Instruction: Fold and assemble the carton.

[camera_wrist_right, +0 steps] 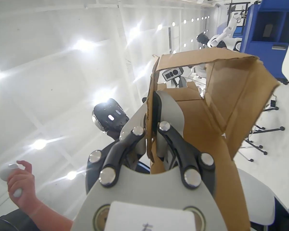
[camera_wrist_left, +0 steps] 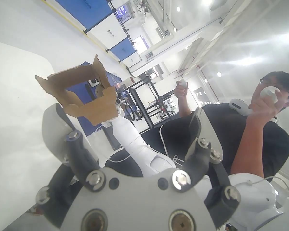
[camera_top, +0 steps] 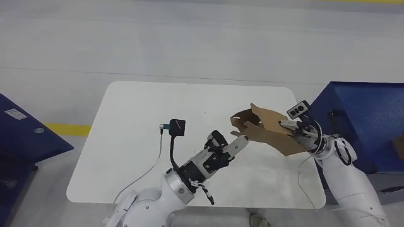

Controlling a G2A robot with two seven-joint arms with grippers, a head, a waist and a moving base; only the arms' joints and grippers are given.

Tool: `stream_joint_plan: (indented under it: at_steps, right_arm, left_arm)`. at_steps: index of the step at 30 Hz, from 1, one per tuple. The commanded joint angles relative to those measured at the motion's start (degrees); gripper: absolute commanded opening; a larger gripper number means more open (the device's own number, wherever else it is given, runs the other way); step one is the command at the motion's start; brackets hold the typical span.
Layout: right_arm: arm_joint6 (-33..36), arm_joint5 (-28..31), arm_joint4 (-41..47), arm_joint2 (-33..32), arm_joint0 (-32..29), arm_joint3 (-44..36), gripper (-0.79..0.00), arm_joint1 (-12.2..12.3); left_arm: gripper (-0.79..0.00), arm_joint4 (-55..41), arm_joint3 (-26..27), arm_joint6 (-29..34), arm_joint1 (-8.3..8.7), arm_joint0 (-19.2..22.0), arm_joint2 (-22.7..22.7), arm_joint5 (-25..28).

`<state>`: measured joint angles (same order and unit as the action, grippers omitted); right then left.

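Brown cardboard carton (camera_top: 268, 129) hangs half open above the table (camera_top: 158, 113), near its right edge. The right gripper (camera_wrist_right: 150, 102) pinches one carton wall tight. The left gripper (camera_top: 228, 142) hovers over the table's middle, jaws wide, just beside the carton. This looks like the folding step. Next, a loose flap likely needs pushing in. The table's left side gives room.

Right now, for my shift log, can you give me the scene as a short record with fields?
carton: brown cardboard, partly opened, flaps loose, over the table's right part
right pincer: shut on one carton wall
left pincer: open, holding nothing, near the carton
table: white, rounded corners
task state: carton not yet assembled
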<state>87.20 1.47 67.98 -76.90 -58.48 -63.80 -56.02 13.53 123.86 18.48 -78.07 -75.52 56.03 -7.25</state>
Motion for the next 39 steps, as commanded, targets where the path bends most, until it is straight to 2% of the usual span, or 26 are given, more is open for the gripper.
stream_joint_plan:
  at_steps: [1, 5, 13, 16, 21, 25, 30, 39]
  right_arm:
    - [0.8, -1.14, 1.01, -0.11, -0.58, -1.43, -0.785, -0.08]
    - [0.8, -3.44, 2.45, -0.37, -1.15, -3.1, -0.785, -0.09]
    - [0.8, -2.94, 1.7, -0.95, -2.2, -6.18, -0.785, 0.09]
    - [0.8, -2.89, 1.65, -1.04, -2.52, -6.9, -0.785, 0.12]
    - [0.8, -2.84, 1.16, -1.15, -2.56, -7.68, -0.785, 0.17]
    - [0.8, -2.78, 0.98, -1.33, -3.0, -8.63, -0.785, 0.27]
    - [0.8, -2.89, 1.5, -1.49, -3.38, -9.27, -0.785, 0.34]
    - [0.8, -2.09, 2.86, -2.96, -3.23, -8.55, -0.785, 0.47]
  left_arm:
    - [0.0, 1.04, -1.24, 0.71, 0.14, -0.03, 0.72, -1.66]
    - [0.0, 0.17, -1.76, 3.62, 0.43, 0.26, 2.86, -3.35]
    - [0.0, -2.27, -3.03, 8.87, 1.03, 0.08, 6.67, -7.29]
    - [0.0, -2.69, -5.02, 10.54, 0.93, 1.77, 5.89, -10.05]
    - [0.0, -3.57, -7.25, 10.9, 0.46, 4.28, 2.73, -9.24]
    - [0.0, -3.66, -9.07, 8.95, -0.03, 5.79, 0.5, -8.78]
    - [0.0, -4.37, -11.68, 6.76, -0.56, 7.72, -0.43, -10.7]
    - [0.0, -5.07, -12.7, 5.82, -0.83, 7.69, -1.07, -10.43]
